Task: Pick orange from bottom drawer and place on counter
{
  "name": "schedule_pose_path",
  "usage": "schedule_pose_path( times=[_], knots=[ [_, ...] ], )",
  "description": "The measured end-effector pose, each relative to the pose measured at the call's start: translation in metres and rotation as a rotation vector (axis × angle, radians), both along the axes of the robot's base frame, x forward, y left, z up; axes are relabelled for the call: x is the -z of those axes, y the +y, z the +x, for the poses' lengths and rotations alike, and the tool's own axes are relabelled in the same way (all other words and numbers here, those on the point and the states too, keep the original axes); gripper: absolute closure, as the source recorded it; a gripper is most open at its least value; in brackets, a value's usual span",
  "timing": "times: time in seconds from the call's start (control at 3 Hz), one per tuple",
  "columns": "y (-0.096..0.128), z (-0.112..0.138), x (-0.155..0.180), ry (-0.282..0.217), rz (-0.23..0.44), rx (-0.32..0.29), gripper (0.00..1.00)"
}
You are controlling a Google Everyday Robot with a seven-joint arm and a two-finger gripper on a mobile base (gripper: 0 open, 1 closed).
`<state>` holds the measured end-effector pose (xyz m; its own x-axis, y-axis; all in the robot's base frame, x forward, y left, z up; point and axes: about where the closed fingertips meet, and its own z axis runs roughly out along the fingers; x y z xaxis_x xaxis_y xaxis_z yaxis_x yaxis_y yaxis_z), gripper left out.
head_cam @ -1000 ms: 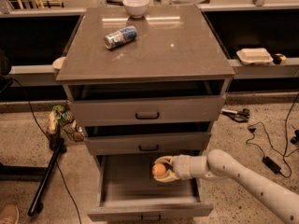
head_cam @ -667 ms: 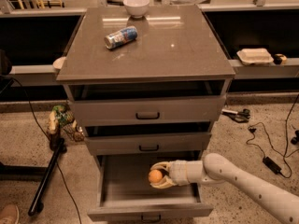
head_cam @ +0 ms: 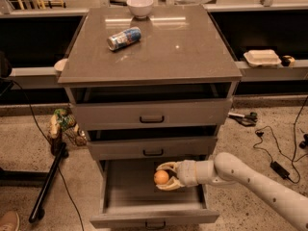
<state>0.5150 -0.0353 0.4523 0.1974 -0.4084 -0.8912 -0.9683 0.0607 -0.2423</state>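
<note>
Grasping the orange [head_cam: 161, 177] inside the open bottom drawer [head_cam: 127, 191].
The fruit is clasped at lower centre by the gripper [head_cam: 162, 177], fingers closed around it; lift and placement on the counter [head_cam: 163, 57] are not yet done.

Bottom drawer [head_cam: 127, 191] open, gripper [head_cam: 160, 177] inside it with fingers [head_cam: 167, 166] clasped around the orange [head_cam: 161, 177]; blue-and-white can [head_cam: 124, 38] and white bowl [head_cam: 140, 6] on the counter [head_cam: 163, 54].

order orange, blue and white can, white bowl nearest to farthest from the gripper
1. Small round orange fruit: held by the gripper over the open grey bottom drawer.
2. Blue-and-white can: lying on the glossy counter, left side.
3. White bowl: counter's back edge.
</note>
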Motion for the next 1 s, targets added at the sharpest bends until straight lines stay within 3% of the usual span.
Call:
schedule_pose_path(
  times=[0.67,1.0],
  knots=[
    [-0.027,0.004,-0.131,-0.054,0.018,0.039,1.00],
    [-0.040,0.015,-0.186,-0.112,0.000,0.044,1.00]
  ],
)
